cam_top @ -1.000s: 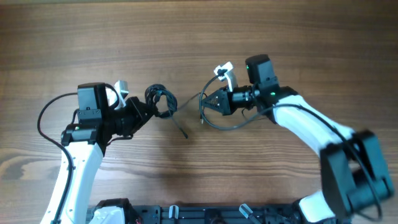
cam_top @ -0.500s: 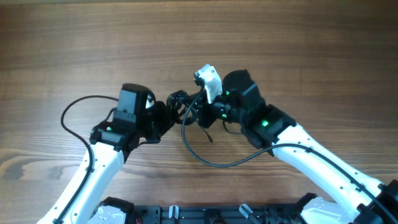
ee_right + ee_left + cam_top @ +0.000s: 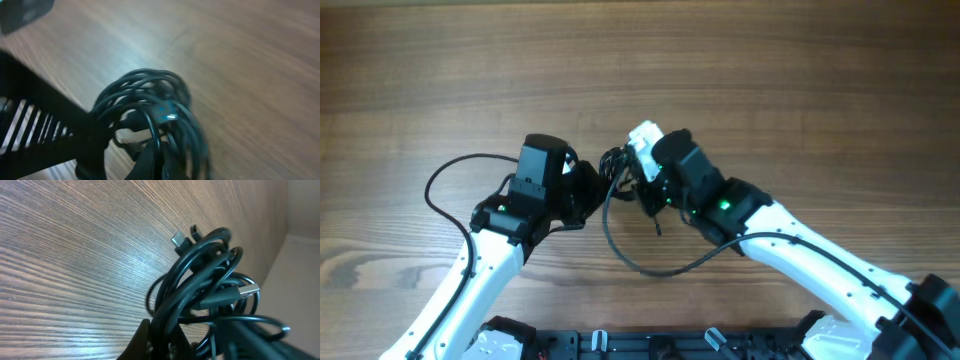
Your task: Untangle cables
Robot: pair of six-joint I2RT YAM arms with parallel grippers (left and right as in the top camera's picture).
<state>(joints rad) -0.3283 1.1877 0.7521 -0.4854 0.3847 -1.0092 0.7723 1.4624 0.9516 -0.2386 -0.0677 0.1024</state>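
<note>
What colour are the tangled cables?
Black. The cables show clearest in the left wrist view.

We see black cables (image 3: pixel 210 300), a silver plug tip (image 3: pixel 251 290) at their three o'clock, over a brown wood-grained table (image 3: pixel 470 60)

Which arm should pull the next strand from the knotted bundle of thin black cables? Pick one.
Right. The left gripper seems clamped on the knotted black cable bundle, anchoring it. The right gripper sits at the bundle with a plug end just ahead to pull.
</note>
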